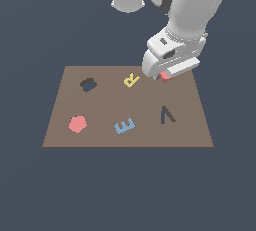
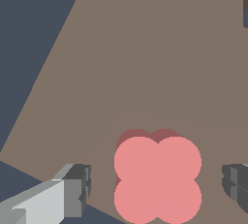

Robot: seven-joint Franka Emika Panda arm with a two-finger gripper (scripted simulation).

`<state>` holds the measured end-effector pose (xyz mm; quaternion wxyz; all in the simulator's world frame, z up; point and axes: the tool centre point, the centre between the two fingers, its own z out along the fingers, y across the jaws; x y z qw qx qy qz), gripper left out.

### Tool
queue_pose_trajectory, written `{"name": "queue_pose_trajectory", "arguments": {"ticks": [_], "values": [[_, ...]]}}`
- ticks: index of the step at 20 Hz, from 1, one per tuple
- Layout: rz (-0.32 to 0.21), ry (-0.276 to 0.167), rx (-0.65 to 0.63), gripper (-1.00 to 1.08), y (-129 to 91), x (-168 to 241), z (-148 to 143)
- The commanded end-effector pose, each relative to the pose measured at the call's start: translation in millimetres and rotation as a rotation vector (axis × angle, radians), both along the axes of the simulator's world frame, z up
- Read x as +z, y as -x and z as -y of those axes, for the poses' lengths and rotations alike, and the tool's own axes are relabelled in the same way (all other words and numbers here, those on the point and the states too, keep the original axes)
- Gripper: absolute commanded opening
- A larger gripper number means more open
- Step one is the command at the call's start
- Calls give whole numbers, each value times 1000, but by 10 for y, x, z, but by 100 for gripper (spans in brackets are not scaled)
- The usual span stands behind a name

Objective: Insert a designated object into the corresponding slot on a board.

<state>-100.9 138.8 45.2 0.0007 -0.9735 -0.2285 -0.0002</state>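
Open jaws (image 2: 155, 189) straddle lobed block (image 2: 157, 179) on board (image 2: 145, 48).

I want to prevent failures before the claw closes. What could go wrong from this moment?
1. The claw is open with the salmon-red block between the fingers; closing may push or turn it.
2. The lobed slot lies far across the board, beyond the yellow R; a weak grip could drop the block on the way.
3. The lobes must line up with the slot, or it may jam.
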Motion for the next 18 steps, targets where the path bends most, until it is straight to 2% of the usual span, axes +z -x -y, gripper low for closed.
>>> {"name": "queue_pose_trajectory", "arguments": {"ticks": [1,6,7,18], "values": [[-1,1,1,100,7,-77,0],[0,2,2,100,11,-152,0],[0,2,2,-100,11,-152,0],[0,2,2,-100,10,-146,4]]}}
